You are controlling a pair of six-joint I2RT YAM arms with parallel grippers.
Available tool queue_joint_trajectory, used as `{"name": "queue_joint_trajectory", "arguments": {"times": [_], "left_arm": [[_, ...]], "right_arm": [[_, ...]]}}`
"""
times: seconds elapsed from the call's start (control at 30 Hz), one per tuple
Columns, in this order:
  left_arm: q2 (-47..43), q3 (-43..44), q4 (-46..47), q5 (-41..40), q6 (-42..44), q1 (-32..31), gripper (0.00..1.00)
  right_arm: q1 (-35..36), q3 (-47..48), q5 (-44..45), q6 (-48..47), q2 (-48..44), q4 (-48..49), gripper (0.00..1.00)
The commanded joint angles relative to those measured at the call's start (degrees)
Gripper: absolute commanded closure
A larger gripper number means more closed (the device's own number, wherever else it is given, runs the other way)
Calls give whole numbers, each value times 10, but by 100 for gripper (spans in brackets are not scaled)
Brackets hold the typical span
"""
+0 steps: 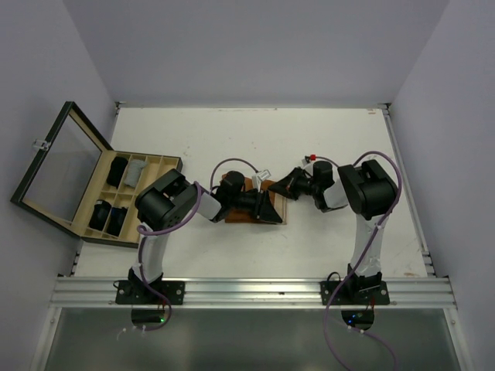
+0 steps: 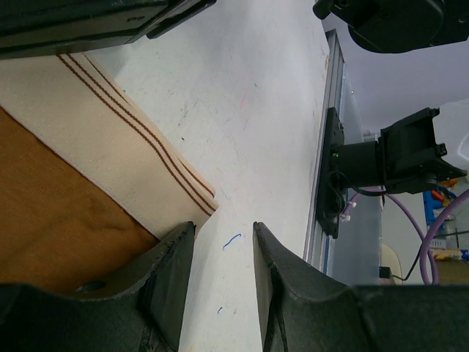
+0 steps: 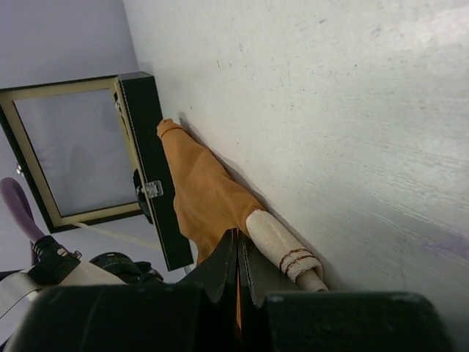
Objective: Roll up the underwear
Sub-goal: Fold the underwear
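Right tool: fingers pressed together, apparently pinching a thin edge of the orange-brown underwear at the end farthest from the wooden box, just beside the partly rolled cream waistband. Left tool: fingers spread, gripping nothing. One finger touches the waistband's corner and bare white surface shows in the gap. The underwear lies flat on the surface a little to the right of the box, between the two tools. It looks light, limp and thin. It should fold without resistance but will likely slacken or unroll when released, so the firmer banded edge seems the best hold. Count: one orange-brown piece outside the box. Inside it are what look like three black garments and one grey striped garment, beside the raised glass lid. Two tools.
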Motion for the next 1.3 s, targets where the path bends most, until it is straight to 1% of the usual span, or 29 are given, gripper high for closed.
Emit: {"name": "queue_joint_trajectory", "arguments": {"times": [0.0, 0.17, 0.2, 0.27, 0.3, 0.33, 0.4, 0.43, 0.47, 0.57, 1.03, 1.23, 1.27], "left_arm": [[11, -18, -62, -25, 36, 0, 57], [10, -26, -66, -25, 38, 8, 57], [10, -27, -66, -25, 39, 9, 57], [10, -28, -66, -27, 39, 9, 57], [11, -28, -66, -26, 38, 9, 57], [12, -27, -68, -26, 38, 9, 57], [14, -24, -68, -25, 38, 9, 57], [15, -23, -69, -25, 38, 9, 57], [16, -22, -68, -25, 37, 9, 57], [20, -22, -67, -24, 36, 9, 57], [20, -30, -65, -26, 35, 9, 58], [23, -32, -66, -26, 33, 8, 59], [23, -32, -66, -27, 33, 8, 59]], "right_arm": [[-6, 2, 42, -58, 40, -22, 100], [-18, 1, 47, -71, 55, -49, 100], [-20, 7, 42, -70, 60, -51, 95], [-21, 11, 40, -70, 61, -58, 77], [-20, 16, 39, -71, 61, -64, 72], [-21, 17, 42, -72, 58, -71, 61], [-21, 17, 54, -73, 52, -82, 51], [-21, 18, 60, -76, 48, -92, 42], [-20, 18, 62, -81, 39, -94, 39], [-22, 18, 61, -82, 36, -95, 37], [-51, 69, 49, -66, 106, -95, 36], [-57, 70, 44, -53, 109, -92, 36], [-56, 69, 38, -46, 106, -78, 36]]}}
